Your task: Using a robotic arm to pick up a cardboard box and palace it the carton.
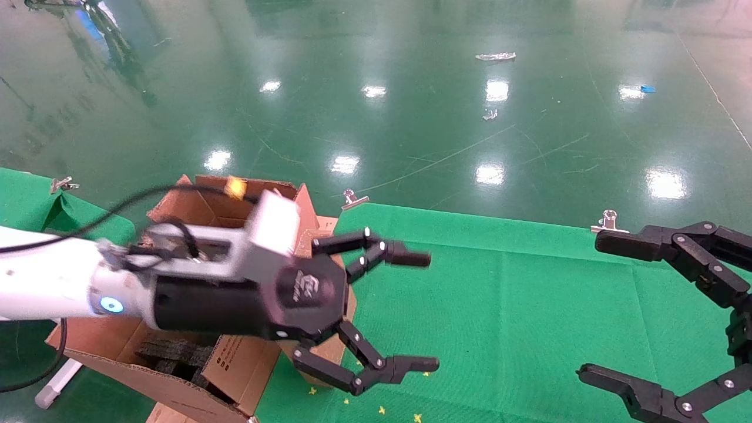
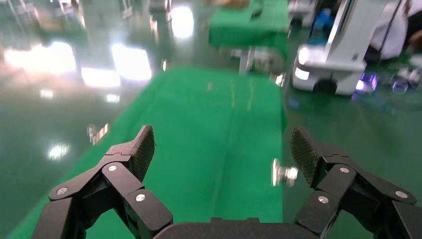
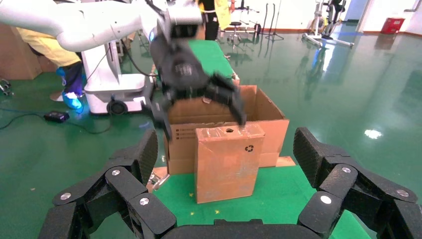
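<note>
The small cardboard box (image 3: 226, 162) stands upright on the green cloth, with a recycling mark and shiny tape on top. In the head view only slivers of it (image 1: 329, 351) show behind my left gripper. The carton (image 3: 268, 112) stands just behind it with its flaps open; it also shows in the head view (image 1: 194, 205), with black foam (image 1: 176, 352) inside. My left gripper (image 1: 417, 311), on the white arm, is open. It hangs at the box's top with its jaws pointing out past the box, over the cloth, also seen in the right wrist view (image 3: 204, 124). My right gripper (image 1: 599, 308) is open and empty, facing the box from a distance.
The green cloth table (image 1: 529, 305) stretches to the right, with metal clamps (image 1: 608, 222) (image 1: 354, 200) on its far edge. A second green table (image 1: 35, 200) is at the left. The shiny green floor lies beyond. The left wrist view shows cloth and clamps, with the floor, another green table and a white robot beyond.
</note>
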